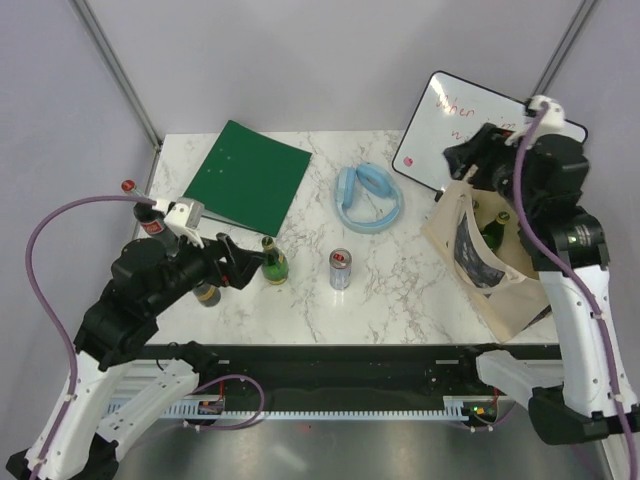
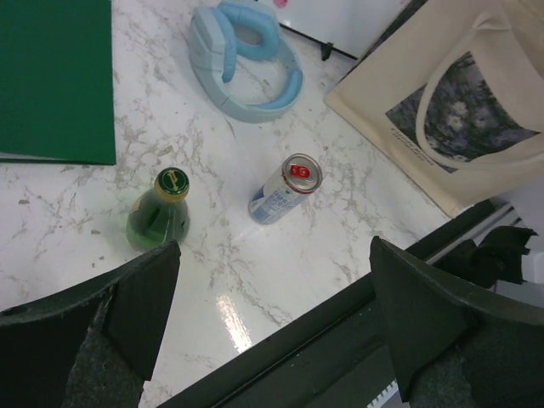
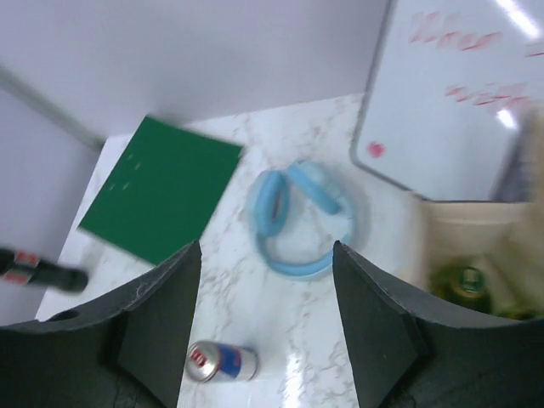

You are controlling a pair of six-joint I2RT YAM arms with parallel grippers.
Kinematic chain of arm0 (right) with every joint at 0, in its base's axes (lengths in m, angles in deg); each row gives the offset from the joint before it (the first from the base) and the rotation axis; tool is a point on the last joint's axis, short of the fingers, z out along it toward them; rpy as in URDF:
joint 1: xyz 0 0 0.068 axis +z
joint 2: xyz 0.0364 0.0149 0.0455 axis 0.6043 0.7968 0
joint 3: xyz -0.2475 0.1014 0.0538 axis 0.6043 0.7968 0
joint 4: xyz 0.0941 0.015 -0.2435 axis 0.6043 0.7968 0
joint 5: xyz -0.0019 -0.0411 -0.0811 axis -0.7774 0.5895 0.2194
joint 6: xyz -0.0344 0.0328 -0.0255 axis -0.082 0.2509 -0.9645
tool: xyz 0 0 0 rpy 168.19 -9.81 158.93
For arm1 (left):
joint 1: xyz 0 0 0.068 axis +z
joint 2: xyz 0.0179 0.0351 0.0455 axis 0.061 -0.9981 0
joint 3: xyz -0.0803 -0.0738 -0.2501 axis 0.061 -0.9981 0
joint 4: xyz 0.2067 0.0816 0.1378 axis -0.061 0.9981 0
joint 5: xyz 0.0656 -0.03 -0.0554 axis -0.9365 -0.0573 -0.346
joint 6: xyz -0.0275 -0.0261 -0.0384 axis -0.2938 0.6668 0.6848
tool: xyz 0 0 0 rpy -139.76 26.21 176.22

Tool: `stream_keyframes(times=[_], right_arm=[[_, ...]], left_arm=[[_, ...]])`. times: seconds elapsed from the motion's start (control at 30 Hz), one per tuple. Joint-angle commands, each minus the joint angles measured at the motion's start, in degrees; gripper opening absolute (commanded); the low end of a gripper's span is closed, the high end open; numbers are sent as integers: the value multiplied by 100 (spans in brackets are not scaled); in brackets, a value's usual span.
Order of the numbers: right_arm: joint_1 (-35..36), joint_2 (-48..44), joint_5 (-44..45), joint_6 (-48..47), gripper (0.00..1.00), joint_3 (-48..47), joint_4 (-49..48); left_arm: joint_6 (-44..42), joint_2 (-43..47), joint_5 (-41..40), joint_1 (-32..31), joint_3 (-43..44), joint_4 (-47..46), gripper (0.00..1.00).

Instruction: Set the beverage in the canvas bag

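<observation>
Left jaws gape empty at 9 o'clock of a green bottle on the table; right jaws, wide and empty, near the canvas bag holding a second bottle

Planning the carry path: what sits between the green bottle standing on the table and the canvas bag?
One upright silver can; the table is otherwise bare there, per the top view.

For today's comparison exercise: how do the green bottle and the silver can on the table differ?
The green bottle is taller, with narrow neck and gold cap; the can is a shorter straight cylinder. The bottle is green, the can silver-blue, red-tabbed. Both stand upright.
</observation>
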Motion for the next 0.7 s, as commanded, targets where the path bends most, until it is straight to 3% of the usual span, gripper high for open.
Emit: stream_keyframes(times=[0.0, 0.23, 0.37, 0.53, 0.67], right_arm=[[1461, 428, 192, 112, 71, 347, -949], [3430, 1936, 815, -511, 72, 560, -2138], [4519, 2809, 905, -1362, 73, 436, -2883], [4952, 3723, -78, -1514, 74, 312, -3622], [5207, 4058, -107, -1681, 74, 348, -4167]], left_arm=[[-314, 276, 535, 16, 203, -219, 100], [-376, 752, 465, 16, 255, -308, 100], [-279, 892, 535, 16, 264, -325, 100], [-367, 1051, 746, 16, 176, -404, 100], [-394, 1139, 711, 16, 150, -422, 100]])
